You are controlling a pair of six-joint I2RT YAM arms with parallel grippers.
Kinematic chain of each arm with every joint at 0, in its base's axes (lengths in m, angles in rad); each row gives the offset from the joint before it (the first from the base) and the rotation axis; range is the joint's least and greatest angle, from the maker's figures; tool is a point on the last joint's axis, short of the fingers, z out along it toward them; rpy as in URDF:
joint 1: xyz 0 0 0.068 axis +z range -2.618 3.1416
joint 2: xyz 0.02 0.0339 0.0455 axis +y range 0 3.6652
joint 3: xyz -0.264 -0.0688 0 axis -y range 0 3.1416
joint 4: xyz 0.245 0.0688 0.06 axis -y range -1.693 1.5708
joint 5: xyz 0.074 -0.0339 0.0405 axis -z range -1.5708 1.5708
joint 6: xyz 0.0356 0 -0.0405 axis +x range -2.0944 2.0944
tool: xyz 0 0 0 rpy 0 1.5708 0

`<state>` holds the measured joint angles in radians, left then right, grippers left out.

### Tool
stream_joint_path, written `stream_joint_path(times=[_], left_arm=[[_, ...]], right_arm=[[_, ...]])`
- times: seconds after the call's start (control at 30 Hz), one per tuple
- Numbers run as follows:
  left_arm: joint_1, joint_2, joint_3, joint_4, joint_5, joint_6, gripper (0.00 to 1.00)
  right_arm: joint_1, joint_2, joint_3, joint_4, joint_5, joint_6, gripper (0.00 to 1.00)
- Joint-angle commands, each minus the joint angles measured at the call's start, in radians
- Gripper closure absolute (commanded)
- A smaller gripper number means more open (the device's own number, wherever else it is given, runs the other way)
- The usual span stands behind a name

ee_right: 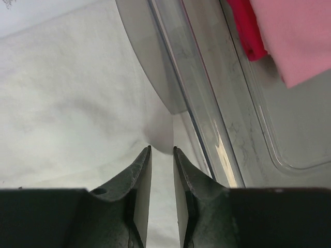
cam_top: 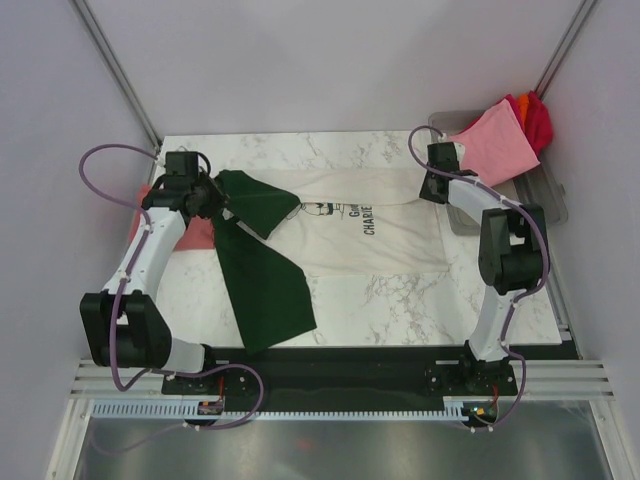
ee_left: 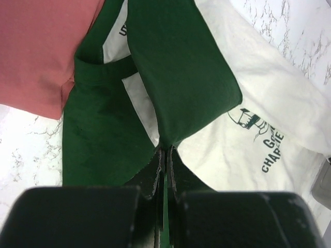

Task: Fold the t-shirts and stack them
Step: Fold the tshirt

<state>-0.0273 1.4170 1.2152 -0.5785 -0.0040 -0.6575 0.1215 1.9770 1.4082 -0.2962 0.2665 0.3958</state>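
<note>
with empty closed jaws above the dark green cloth, the left gripper (cam_top: 215,196) hangs near the table's (cam_top: 400,300) left edge beside a brick-red t-shirt (cam_top: 196,233). the cream-white t-shirt (cam_top: 385,240) lies mid-table; the right gripper (cam_top: 438,186), jaws slightly parted, sits at its right edge.

White marble table (cam_top: 400,300), pale lilac walls (cam_top: 300,60)

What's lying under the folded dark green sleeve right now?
The cream-white t-shirt's body lies under its own folded dark green sleeve, its chest print showing beside it. The other green sleeve lies over the marble table. The cream shirt's sleeve there is in plain view.
</note>
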Motion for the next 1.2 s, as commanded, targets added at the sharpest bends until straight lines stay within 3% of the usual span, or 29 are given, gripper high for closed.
stream_joint_path(times=[0.0, 0.17, 0.33, 0.5, 0.83, 1.17], left_arm=[[0.009, -0.047, -0.020, 0.028, 0.022, 0.001, 0.98], [0.009, -0.049, -0.057, 0.034, 0.036, -0.002, 0.98], [0.009, -0.070, -0.082, 0.043, 0.035, 0.004, 0.98], [0.009, -0.081, -0.114, 0.055, 0.039, 0.007, 0.98], [0.009, -0.076, -0.184, 0.118, 0.059, 0.016, 0.98], [0.015, -0.040, -0.157, 0.118, 0.015, 0.035, 0.98]], right_arm=[[-0.003, -0.107, -0.025, 0.040, -0.013, 0.006, 0.69], [-0.002, -0.171, -0.061, 0.045, -0.023, 0.000, 0.73], [-0.002, -0.201, -0.100, 0.043, -0.070, 0.005, 0.64], [0.044, -0.273, -0.212, 0.133, -0.248, 0.098, 0.60], [0.401, -0.299, -0.285, 0.376, -0.424, 0.363, 0.45], [0.589, -0.106, -0.161, 0.463, -0.342, 0.547, 0.50]])
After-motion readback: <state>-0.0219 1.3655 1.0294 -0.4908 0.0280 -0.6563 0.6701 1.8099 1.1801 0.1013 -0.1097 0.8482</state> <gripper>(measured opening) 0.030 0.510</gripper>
